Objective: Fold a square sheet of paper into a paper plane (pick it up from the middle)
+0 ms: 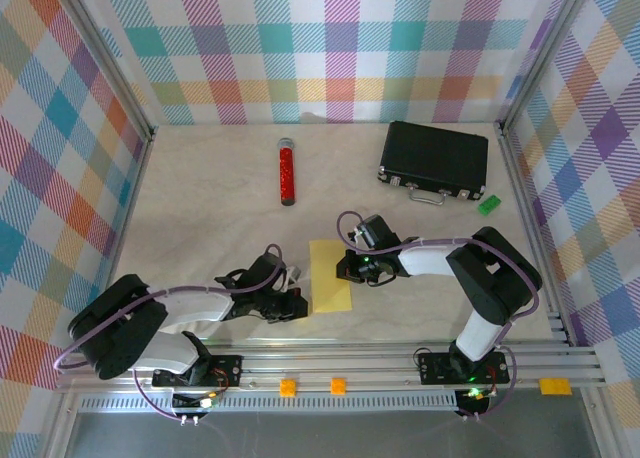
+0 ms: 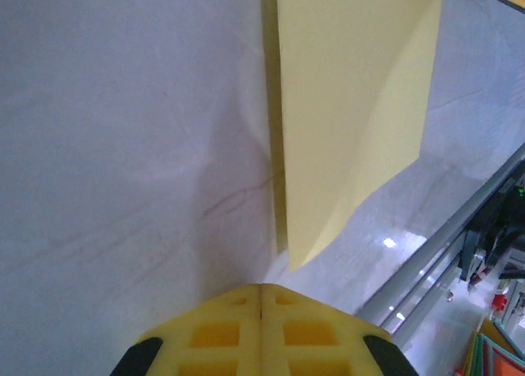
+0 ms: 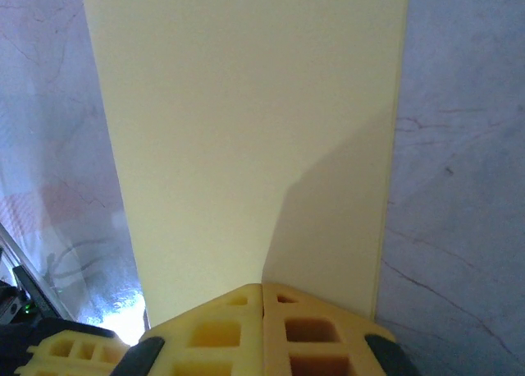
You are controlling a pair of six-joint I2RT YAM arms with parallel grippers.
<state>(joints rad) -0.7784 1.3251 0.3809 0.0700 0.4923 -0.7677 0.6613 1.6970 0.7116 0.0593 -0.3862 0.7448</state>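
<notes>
Left gripper (image 1: 298, 304): at the near left corner of the yellow sheet (image 1: 330, 276). Its two yellow fingers (image 2: 215, 333) are pressed together with nothing between them. In the left wrist view the sheet's corner lies just past the fingertips and a little to the right, apart from them.
Right gripper (image 1: 347, 269): at the sheet's right edge, about halfway along it. Its fingers (image 3: 308, 331) are closed pad to pad and grip nothing. In the right wrist view the tips sit over the sheet and cast a shadow on it. I cannot tell whether they touch the paper.
Yellow sheet: lies on the table (image 1: 200, 208) between the two grippers. It shows as a narrow rectangle with its long sides running near to far. The left wrist view shows a dark shadow line along its left edge.
Red cylinder (image 1: 287, 172): beyond the sheet and slightly left of it, well apart, lying lengthwise near to far.
Black case (image 1: 434, 158): beyond the sheet and to its right, closed, handle on its near side.
Green block (image 1: 488, 204): far right of the sheet, just beside the case's near right corner.
</notes>
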